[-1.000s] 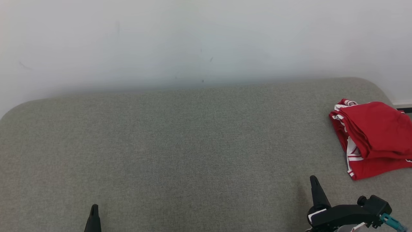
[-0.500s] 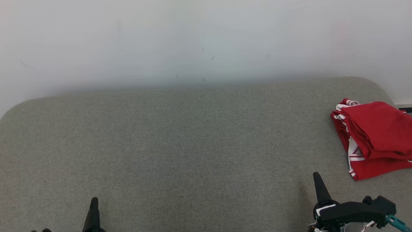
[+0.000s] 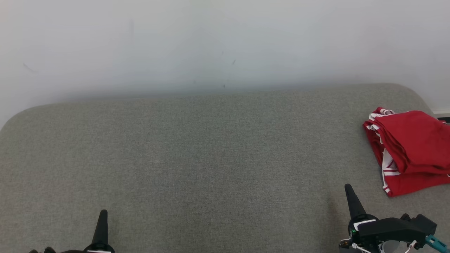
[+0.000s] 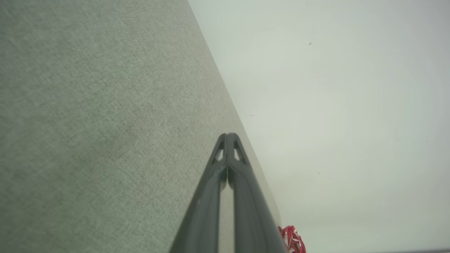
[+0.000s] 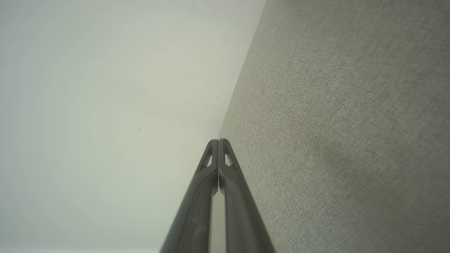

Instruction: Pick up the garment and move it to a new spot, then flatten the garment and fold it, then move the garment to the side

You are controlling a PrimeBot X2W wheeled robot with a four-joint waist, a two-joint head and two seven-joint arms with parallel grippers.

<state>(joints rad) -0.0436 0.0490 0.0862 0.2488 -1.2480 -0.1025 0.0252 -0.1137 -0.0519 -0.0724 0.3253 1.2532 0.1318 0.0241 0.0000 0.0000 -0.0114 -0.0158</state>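
Note:
The garment [image 3: 411, 149], red with white stripes, lies folded in a thick stack at the right end of the grey fabric surface [image 3: 211, 158]. A sliver of the garment [image 4: 292, 239] also peeks past the fingers in the left wrist view. My right gripper [image 3: 348, 188] points up at the lower right, shut and holding nothing, a short way in front and left of the stack. My left gripper [image 3: 103, 213] rises at the lower left, also shut and holding nothing. In each wrist view the two fingertips press together, left gripper [image 4: 227, 135] and right gripper [image 5: 218, 141].
A pale wall [image 3: 225, 45] runs behind the grey surface along its far edge. The surface rounds off at its far left and far right corners. A dark strip [image 3: 443, 119] shows by the wall beyond the stack.
Both grippers have risen a little in the head view, the right one also drifting slightly right. The folded garment has kept its shape and place on the surface.

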